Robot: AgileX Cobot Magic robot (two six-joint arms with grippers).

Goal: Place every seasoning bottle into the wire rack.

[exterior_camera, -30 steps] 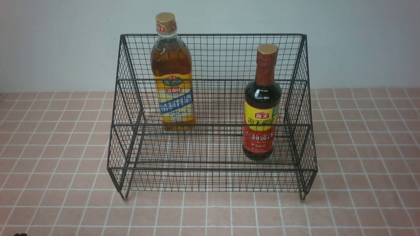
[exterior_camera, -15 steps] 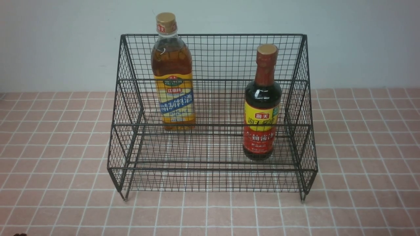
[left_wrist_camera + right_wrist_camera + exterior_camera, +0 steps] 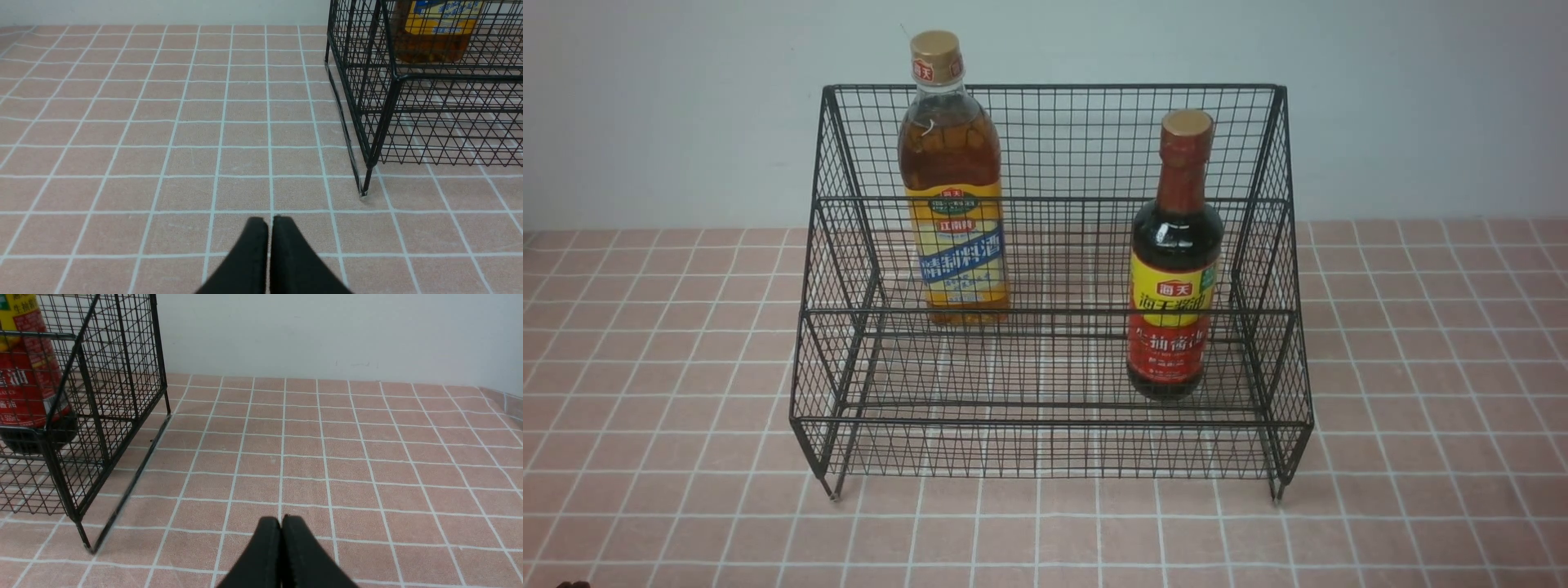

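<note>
I find the wire rack (image 3: 1045, 282) standing on the pink tiled tabletop (image 3: 654, 392), its tall back toward the pale wall (image 3: 670, 106). Both seasoning bottles are inside it and upright. The clear bottle of amber liquid (image 3: 952, 184), tan cap and yellow-blue label, stands on the upper rear tier toward the rack's left side; its cap rises above the top wire of the back. The dark long-necked bottle (image 3: 1174, 261), brown cap and yellow-red label, stands on the lower front tier toward the right side, near the right sloped wall. The two bottles are well apart from each other.

From the front view I see neither arm over the rack.

In the left wrist view, the left gripper (image 3: 269, 222) hangs over bare tile, its two black fingers pressed together with only a hairline seam between them, holding nothing. The rack's front left foot (image 3: 363, 192) sits near it but apart, and the base of the amber bottle (image 3: 433, 36) shows behind the mesh.

In the right wrist view, the right gripper (image 3: 281, 522) is likewise fully closed and empty above bare tile, apart from the rack's right side (image 3: 106, 396). The dark bottle's red label (image 3: 24, 375) shows through the wires.
</note>
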